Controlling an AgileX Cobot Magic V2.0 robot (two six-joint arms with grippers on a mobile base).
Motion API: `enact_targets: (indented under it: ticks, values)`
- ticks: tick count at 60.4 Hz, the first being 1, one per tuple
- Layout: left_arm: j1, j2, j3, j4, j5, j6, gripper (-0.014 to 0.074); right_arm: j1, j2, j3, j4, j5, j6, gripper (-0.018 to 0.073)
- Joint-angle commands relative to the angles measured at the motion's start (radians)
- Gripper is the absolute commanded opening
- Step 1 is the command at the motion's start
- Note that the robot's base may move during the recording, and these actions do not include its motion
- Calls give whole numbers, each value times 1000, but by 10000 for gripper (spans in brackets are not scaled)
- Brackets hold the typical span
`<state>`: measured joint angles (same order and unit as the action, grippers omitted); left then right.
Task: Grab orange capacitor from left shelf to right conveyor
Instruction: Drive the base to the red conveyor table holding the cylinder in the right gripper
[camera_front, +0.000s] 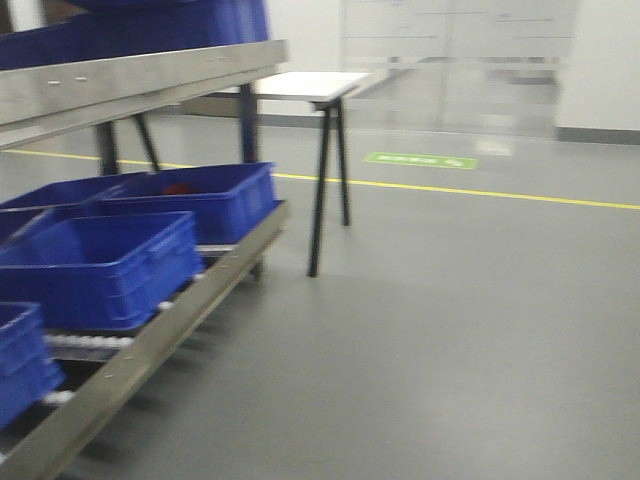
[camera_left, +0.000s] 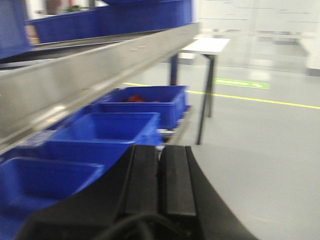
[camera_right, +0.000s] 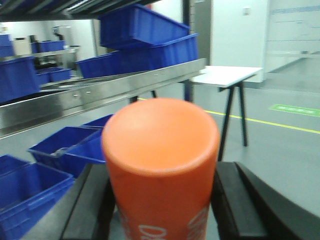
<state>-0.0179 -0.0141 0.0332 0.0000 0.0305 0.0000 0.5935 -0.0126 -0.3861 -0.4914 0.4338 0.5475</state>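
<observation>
The orange capacitor (camera_right: 161, 160), a fat orange cylinder with white print low on its side, fills the middle of the right wrist view. My right gripper (camera_right: 162, 205) is shut on it, one black finger (camera_right: 92, 202) on each flank. The left shelf (camera_right: 105, 92) of shiny steel runs behind it on the left, and also shows as the steel lip (camera_front: 130, 80) in the front view and overhead (camera_left: 95, 67) in the left wrist view. My left gripper (camera_left: 160, 172) is shut, pads together, holding nothing. The right conveyor is out of view.
Blue plastic bins (camera_front: 110, 265) sit on a lower roller rack at left, more bins (camera_right: 145, 32) on the shelves above. A white table (camera_front: 310, 88) on black legs stands beyond the rack. Grey floor with a yellow line (camera_front: 480, 192) and green marking (camera_front: 420, 160) stretches right.
</observation>
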Motion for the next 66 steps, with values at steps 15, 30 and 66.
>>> enact_targets:
  ticks: [15, 30, 66]
  values:
    - [1, 6, -8, -6, -84, 0, -105, -1, -17, -26, -20, -82, -5, 54]
    - [1, 6, -8, -6, -84, 0, -105, -1, -17, -26, -20, -82, -5, 54]
    - [1, 6, -8, -6, -84, 0, -105, -1, -17, -26, -20, -82, -5, 54]
